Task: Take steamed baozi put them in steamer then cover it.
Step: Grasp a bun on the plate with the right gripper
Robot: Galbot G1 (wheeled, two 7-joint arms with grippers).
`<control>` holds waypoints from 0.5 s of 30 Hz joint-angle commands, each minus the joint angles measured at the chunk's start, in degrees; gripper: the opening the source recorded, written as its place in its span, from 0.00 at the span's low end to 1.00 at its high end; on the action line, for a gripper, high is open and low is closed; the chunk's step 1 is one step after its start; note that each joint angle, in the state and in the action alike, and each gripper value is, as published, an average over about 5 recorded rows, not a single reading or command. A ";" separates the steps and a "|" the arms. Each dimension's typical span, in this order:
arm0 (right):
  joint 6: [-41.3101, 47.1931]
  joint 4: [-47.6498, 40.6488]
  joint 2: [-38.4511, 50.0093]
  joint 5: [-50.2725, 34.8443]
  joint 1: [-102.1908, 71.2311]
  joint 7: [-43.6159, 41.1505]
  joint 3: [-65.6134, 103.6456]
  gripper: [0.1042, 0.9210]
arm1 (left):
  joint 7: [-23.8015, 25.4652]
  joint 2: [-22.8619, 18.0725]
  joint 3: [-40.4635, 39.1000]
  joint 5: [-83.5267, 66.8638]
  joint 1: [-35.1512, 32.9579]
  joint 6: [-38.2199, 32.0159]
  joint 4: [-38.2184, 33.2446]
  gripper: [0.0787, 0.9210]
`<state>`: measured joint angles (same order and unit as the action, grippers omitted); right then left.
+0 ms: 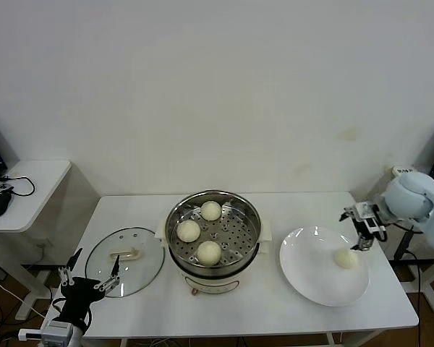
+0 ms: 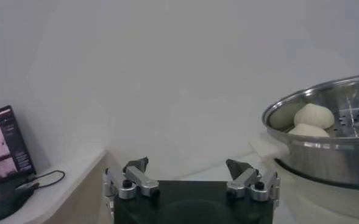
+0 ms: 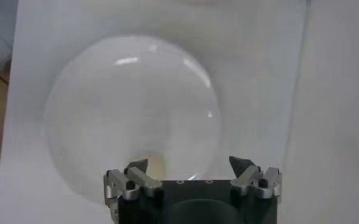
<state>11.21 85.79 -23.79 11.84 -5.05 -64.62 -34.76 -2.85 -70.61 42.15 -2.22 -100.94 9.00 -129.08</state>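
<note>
At the near left corner of the table [image 1: 289, 318], the left gripper [image 1: 89, 278] waited with its jaws spread and nothing between them, just short of the near rim of the cover [image 1: 124, 261], which lay flat on the tabletop with its bar handle up.

Beside the cover, toward the middle of the table, stood the steamer [image 1: 213, 238], uncovered, with three steamed baozi [image 1: 209, 252] already resting on its perforated tray.

Further right, a white plate [image 1: 323, 264] sat near the table's right edge, and on its right half lay the last baozi [image 1: 345, 258].

The right gripper [image 1: 367, 230] hung well above and slightly beyond that bun, jaws wide apart and holding nothing; from its own wrist camera the bun showed only as a pale patch beside the left finger, well below it.

Being round, the bun offered no long axis to line up with. It lay almost straight below the right gripper, a little toward the near side, and well apart from the left arm, so the pickup looked like the right arm's job: a sizeable drop, then closing on the bun.
</note>
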 commanded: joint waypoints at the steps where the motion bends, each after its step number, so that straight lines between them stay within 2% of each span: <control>1: -1.20 -7.67 -2.17 7.13 -15.09 -0.34 11.62 0.88 | 0.06 -0.13 0.27 -0.02 -0.35 0.05 -0.13 0.88; 15: -2.91 -14.53 -10.09 11.75 -14.65 1.73 10.98 0.88 | 0.25 -1.03 0.71 0.29 -1.21 0.05 -0.57 0.88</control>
<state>9.10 76.11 -29.39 20.37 -16.25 -63.44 -26.40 -2.64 -71.64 42.78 -1.95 -102.07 9.03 -129.60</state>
